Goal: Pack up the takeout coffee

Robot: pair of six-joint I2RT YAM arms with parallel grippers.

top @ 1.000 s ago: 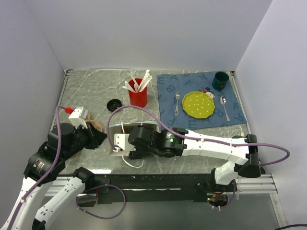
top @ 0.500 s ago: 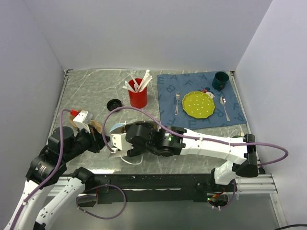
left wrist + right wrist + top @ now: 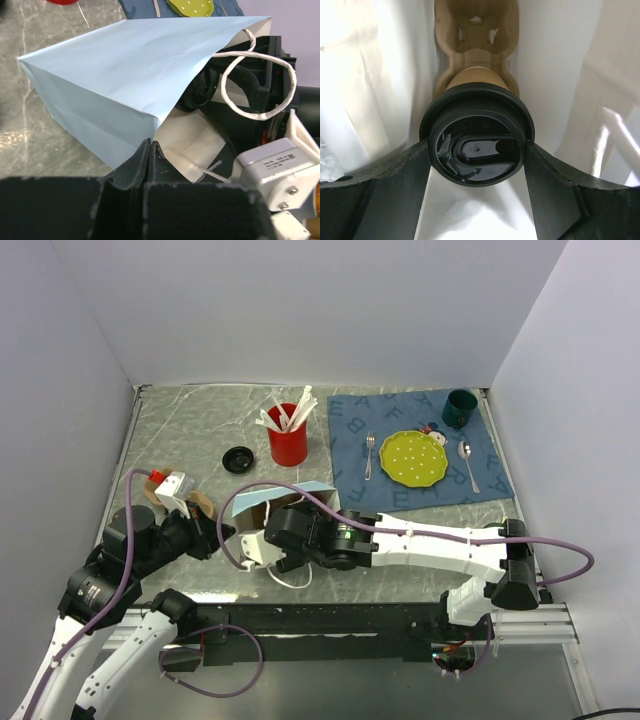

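Note:
The takeout coffee (image 3: 476, 125), a brown paper cup under a black lid, is inside a light blue paper bag (image 3: 115, 75) with a white lining. My right gripper (image 3: 477, 147) reaches into the bag and is shut on the cup's lid, one finger (image 3: 395, 185) on each side. Behind the cup lies a brown pulp cup carrier (image 3: 476, 30), and the cup's base meets its near slot. My left gripper (image 3: 150, 146) is shut on the bag's near rim, beside a white cord handle (image 3: 257, 85). From above, the bag (image 3: 300, 488) sits between both arms.
A red cup of white utensils (image 3: 288, 442) and a loose black lid (image 3: 238, 458) stand behind the bag. On the right, a blue placemat (image 3: 350, 430) carries a yellow plate (image 3: 414, 458), a fork, a spoon and a dark green mug (image 3: 460, 407).
My left gripper closed on the bag's rim. The bag's mouth has lifted, so its blue side now shows from above. The right arm shifted slightly with the cup.

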